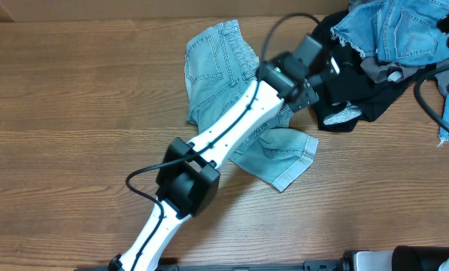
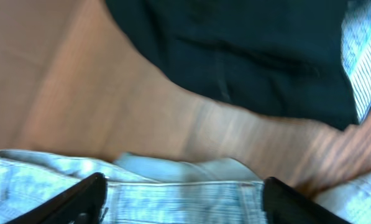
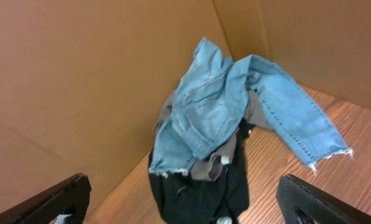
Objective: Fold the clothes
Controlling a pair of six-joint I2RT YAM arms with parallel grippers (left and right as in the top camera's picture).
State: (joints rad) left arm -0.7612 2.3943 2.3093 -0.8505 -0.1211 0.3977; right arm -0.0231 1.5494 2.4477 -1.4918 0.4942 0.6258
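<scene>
Left gripper [image 2: 184,190] poised over the jeans [image 1: 216,68].
Jaws spread, empty; the next move is to pinch an edge and fold it over.

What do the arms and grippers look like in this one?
The left arm has white links, boxy black joints and a thin black cable that loops free at elbow and wrist. The left gripper and right gripper show plain black fingers, with no markings visible.

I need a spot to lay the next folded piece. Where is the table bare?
The table is bare left of the pale jeans and at the near right, below the clothes pile. The far right corner is crowded, and the left arm crosses the jeans.
</scene>
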